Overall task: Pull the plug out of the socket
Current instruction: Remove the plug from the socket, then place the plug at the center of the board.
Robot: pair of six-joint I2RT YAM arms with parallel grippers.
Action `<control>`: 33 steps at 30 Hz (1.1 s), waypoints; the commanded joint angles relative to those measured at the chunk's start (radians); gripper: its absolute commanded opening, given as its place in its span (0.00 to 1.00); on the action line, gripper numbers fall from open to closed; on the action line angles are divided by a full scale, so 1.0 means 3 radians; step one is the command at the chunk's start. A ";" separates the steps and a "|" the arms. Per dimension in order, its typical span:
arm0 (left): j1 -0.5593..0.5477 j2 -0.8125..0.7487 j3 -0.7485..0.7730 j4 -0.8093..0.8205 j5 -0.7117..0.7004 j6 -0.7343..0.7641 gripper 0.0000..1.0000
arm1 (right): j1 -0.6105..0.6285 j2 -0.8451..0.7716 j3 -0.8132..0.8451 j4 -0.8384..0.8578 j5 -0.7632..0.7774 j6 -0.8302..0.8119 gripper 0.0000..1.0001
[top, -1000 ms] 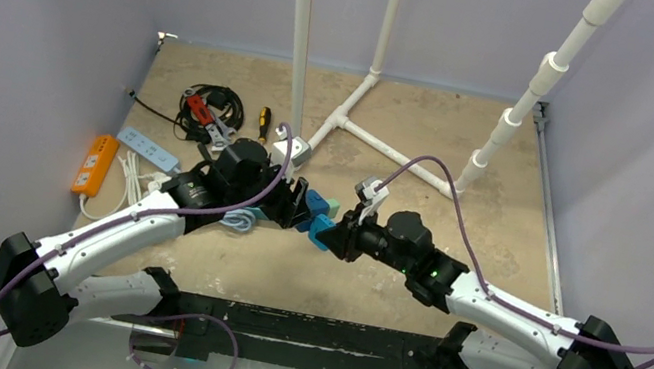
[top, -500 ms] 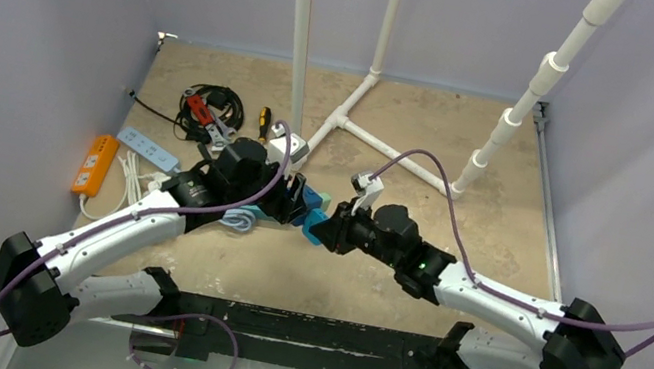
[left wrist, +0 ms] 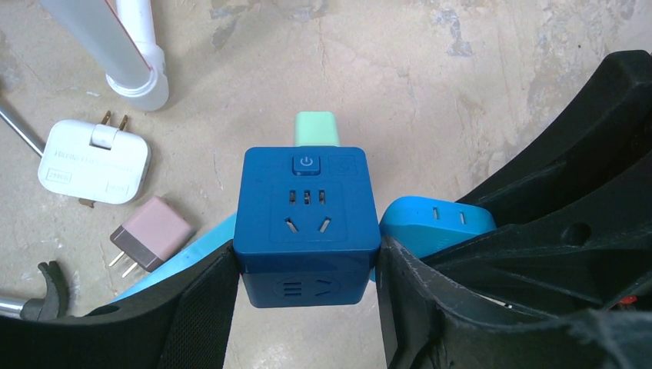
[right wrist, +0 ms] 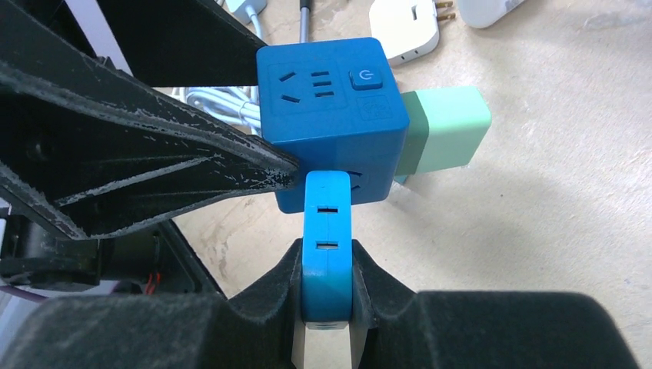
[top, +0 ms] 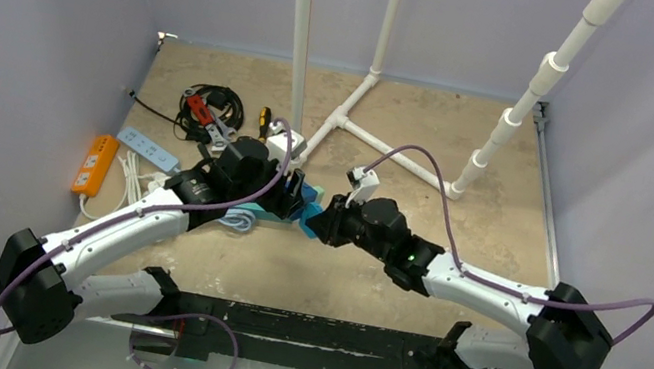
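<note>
Midway between the side edges of the table [top: 502,205], the left claw [left wrist: 307,288] grips the blue socket cube [left wrist: 306,200] half-wide and the right claw [right wrist: 327,288] pinches the light-blue plug [right wrist: 327,223] seated in it; a skewed pull could bind the pins or slip the cube loose.

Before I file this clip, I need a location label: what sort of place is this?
Probably a robotics lab test cell: plain grey walls box in a worn tabletop, a white PVC pipe frame stands on it, power strips lie loose.
</note>
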 commanded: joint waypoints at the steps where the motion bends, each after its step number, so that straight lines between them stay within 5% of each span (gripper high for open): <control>1: 0.0090 -0.0009 0.0039 0.0067 -0.0373 0.0124 0.00 | -0.0038 -0.0322 -0.0076 0.0196 -0.0197 -0.0441 0.00; 11: 0.0132 0.0063 0.0081 0.0029 -0.0521 0.0115 0.00 | -0.0030 -0.0761 -0.0251 0.0348 -0.1290 -0.0790 0.00; 26: 0.0135 -0.0268 0.0015 0.0084 -0.0564 0.0124 0.00 | -0.0057 -0.0635 -0.0109 -0.0071 -0.0283 -0.0340 0.00; 33: 0.0252 -0.0608 -0.0022 0.0084 -0.0738 0.0122 0.00 | -0.0456 -0.0258 0.0038 0.0294 -0.0529 -0.0308 0.00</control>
